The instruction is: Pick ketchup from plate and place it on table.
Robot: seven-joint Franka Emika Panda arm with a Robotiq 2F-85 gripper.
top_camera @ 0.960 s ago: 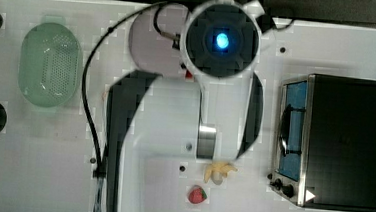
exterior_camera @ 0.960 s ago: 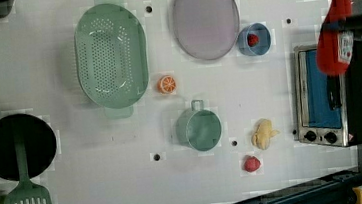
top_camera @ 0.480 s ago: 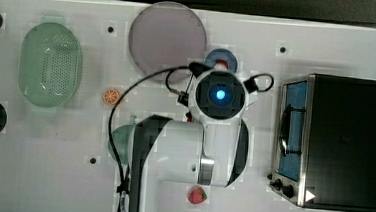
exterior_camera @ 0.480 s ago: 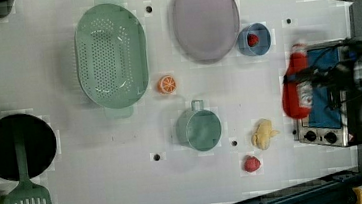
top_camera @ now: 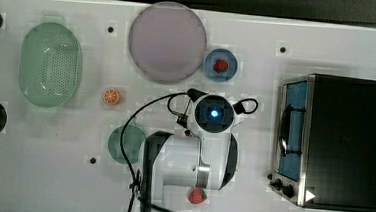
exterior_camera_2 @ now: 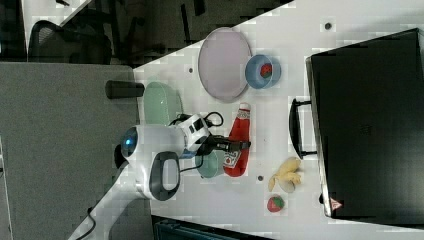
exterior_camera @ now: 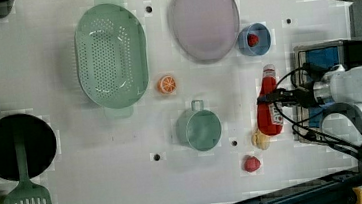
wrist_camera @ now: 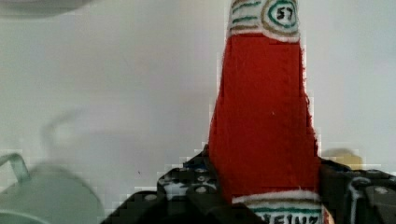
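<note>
My gripper is shut on the ketchup, a red bottle with a white label, gripped around its middle. In the wrist view the ketchup rises between my two black fingers. The right view has the ketchup lying lengthwise over the white table, cap toward the plate; I cannot tell whether it touches the surface. The pale lilac plate is bare, as the left view's plate confirms. In the top view my arm covers the bottle.
A blue bowl holding a strawberry sits beside the plate. The toaster oven stands close to my arm. A green mug, a banana, a loose strawberry, an orange half and a green colander lie around.
My arm has come down from high up near the plate, carrying the ketchup leftward and downward in the left view. The grip has stayed shut on the bottle.
</note>
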